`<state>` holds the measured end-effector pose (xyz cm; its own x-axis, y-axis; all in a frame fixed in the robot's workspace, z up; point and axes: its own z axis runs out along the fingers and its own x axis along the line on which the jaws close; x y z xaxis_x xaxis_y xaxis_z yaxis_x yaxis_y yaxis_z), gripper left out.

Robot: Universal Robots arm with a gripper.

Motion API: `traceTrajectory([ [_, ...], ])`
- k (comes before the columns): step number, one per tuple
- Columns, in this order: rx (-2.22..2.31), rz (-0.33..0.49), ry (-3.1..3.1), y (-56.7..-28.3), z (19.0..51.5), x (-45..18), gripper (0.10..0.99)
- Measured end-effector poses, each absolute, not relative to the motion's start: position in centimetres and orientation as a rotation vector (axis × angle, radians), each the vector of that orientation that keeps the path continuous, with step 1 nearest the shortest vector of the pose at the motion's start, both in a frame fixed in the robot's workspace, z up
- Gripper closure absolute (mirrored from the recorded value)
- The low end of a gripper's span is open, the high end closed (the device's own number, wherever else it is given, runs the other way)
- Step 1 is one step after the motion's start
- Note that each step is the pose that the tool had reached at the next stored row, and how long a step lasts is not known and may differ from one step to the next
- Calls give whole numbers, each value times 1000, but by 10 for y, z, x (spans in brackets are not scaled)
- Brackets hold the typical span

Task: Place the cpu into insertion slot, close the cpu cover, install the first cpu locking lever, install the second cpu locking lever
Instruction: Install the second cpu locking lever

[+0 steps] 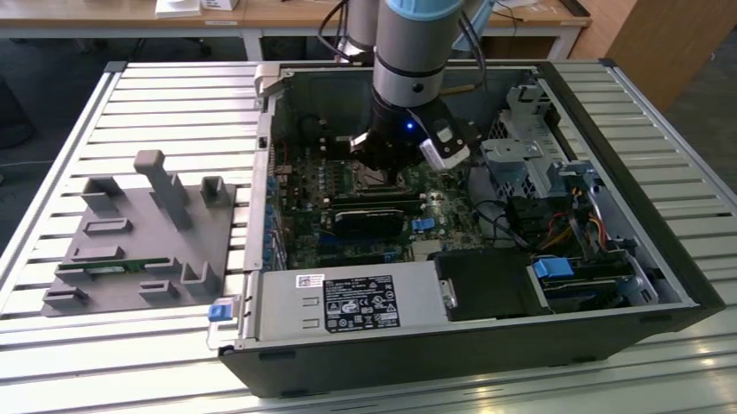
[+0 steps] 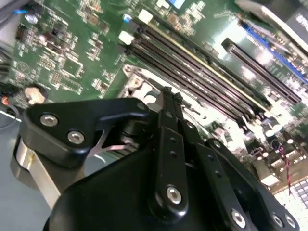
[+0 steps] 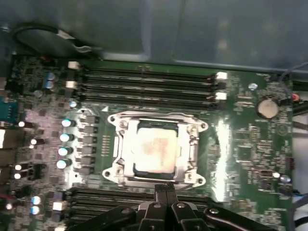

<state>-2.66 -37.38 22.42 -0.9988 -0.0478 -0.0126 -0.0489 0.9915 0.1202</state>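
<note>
Gripper (image 3: 166, 190) with fingers pressed together and holding nothing, tips just beside the near rim of the insertion slot (image 3: 156, 113), cpu (image 3: 155, 150) seated inside, cpu cover (image 3: 186, 147) lying flat around it, memory slots (image 3: 144, 84) beyond, on the motherboard (image 3: 245, 154) in the open computer case (image 1: 599, 285).

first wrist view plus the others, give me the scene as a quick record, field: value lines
cpu: seated in the insertion slot, tan-silver face showing
cpu cover: silver frame lying flat around the chip, looks closed
gripper: fingertips pressed together, holding nothing, at the socket's edge
arm: reaching down into the open computer case over the motherboard
memory slots: long dark rows beside the socket
grey fixture: on the slatted table, at the exterior view's left
</note>
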Motion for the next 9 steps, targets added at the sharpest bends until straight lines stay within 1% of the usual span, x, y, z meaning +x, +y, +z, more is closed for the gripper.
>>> traceTrajectory([
  [9,-74,194,3125,-376,220,-50,965],
])
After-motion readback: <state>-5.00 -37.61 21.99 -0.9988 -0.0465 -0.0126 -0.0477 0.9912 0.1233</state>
